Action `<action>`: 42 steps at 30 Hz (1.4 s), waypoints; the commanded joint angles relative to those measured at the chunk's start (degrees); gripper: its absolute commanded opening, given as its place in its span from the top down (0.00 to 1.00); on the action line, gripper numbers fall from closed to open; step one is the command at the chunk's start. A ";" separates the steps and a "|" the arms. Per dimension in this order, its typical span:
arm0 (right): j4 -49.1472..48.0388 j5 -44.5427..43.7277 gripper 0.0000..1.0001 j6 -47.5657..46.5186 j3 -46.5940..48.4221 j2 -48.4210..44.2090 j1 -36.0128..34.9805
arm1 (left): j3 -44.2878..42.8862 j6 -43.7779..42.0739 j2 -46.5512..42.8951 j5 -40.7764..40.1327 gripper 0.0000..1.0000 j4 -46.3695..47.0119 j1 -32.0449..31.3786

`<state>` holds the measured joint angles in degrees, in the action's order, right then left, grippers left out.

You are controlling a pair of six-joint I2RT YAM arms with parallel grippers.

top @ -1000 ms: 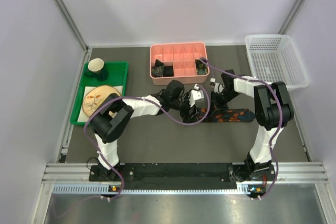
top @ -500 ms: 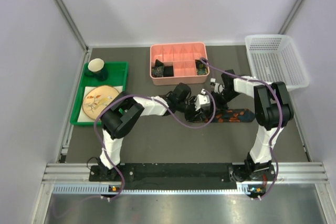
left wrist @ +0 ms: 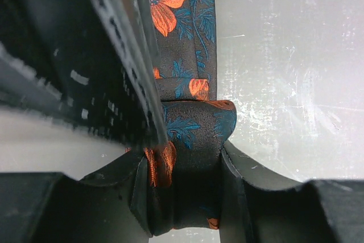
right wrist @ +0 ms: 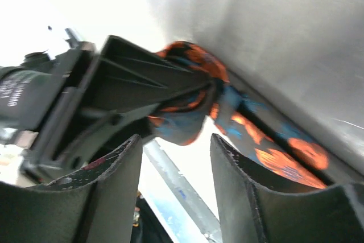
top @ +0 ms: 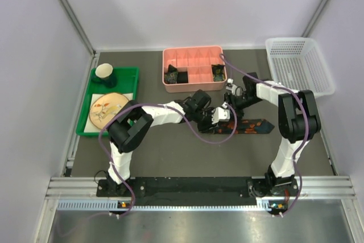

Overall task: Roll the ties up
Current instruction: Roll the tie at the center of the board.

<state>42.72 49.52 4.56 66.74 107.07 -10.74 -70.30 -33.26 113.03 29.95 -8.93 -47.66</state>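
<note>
A black tie with red-orange flowers lies on the dark table, its flat length [top: 254, 126] running right. Its rolled end [left wrist: 190, 135] sits between the jaws of my left gripper [left wrist: 185, 197], which is shut on it; the unrolled strip [left wrist: 185, 15] stretches away ahead. In the top view the left gripper [top: 219, 119] is at the roll, and my right gripper [top: 231, 101] hovers just behind it. The right gripper [right wrist: 176, 163] stands open with nothing between its fingers. Just beyond its tips are the roll [right wrist: 190, 92] and the left gripper's fingers [right wrist: 131, 78].
A pink compartment box [top: 193, 50] at the back holds dark rolled ties [top: 173, 75] [top: 217, 72]. A green tray [top: 129, 77] at the left carries a cup [top: 106, 71] and a plate [top: 107, 108]. A white basket [top: 296, 64] stands back right.
My left gripper moved down and shut on the tie's rolled end. The right gripper has opened and risen slightly.
</note>
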 commanded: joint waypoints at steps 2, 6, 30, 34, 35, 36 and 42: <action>-2.20 7.35 0.51 0.72 -1.17 -0.19 -0.86 | -1.33 0.65 3.25 -3.67 0.59 -8.91 0.11; -1.59 5.77 0.52 -0.77 -0.56 2.18 -2.09 | -1.94 1.26 4.04 -3.59 0.59 -9.00 0.11; -6.07 -16.29 1.00 0.62 -0.56 6.93 -3.94 | 4.56 7.33 -16.60 4.85 0.01 5.49 6.70; -6.33 -20.15 1.00 1.33 -0.03 7.19 -4.20 | 12.88 14.84 -21.28 5.46 0.01 19.80 6.70; -6.33 -20.86 1.00 1.59 0.06 7.37 -4.20 | 14.22 18.28 -20.84 4.94 0.01 23.66 6.70; -6.33 -21.73 1.00 1.94 0.14 7.37 -4.29 | 14.23 19.44 -18.75 4.42 0.01 20.04 6.79; -5.98 -25.61 1.00 2.12 0.32 7.02 -4.64 | 12.35 16.02 -14.93 12.49 0.01 22.40 8.46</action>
<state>43.31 42.68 9.04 67.31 111.28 -14.17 -62.13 -20.14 98.43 37.19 3.68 -40.51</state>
